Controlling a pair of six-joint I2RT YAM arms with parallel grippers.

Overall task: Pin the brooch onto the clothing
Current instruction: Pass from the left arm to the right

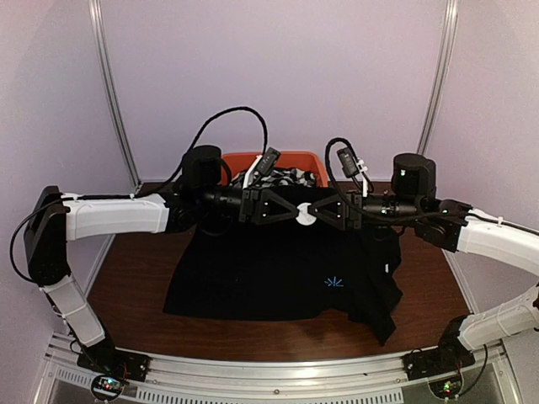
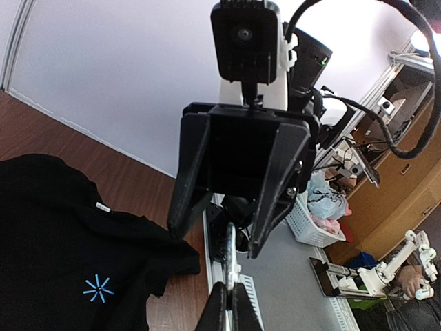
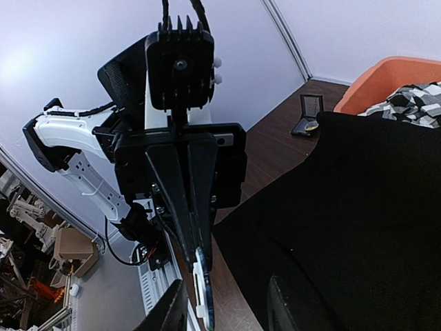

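The brooch (image 1: 306,217) is hard to read. From above it is only a small white blob between two sets of fingertips, and both wrist cameras catch it edge-on as a thin pale sliver, so I cannot make out its pin. My left hand (image 1: 296,214) is closed tight on its edge. My right hand (image 1: 317,214) meets it tip to tip with its fingers apart, one on each side of the brooch; I cannot tell whether either touches it. All this hangs in the air over the far edge of the black shirt (image 1: 269,269), which is spread on the brown table (image 1: 126,278).

The blue star mark (image 2: 98,288) shows from above and from my left wrist, not my right. Only my right wrist view shows a small dark object (image 3: 308,114) on the table beside the orange bin (image 1: 295,158) of checked cloth (image 1: 290,177).

The shirt's near right corner lies close to the table's front edge. Bare wood shows to the shirt's left.
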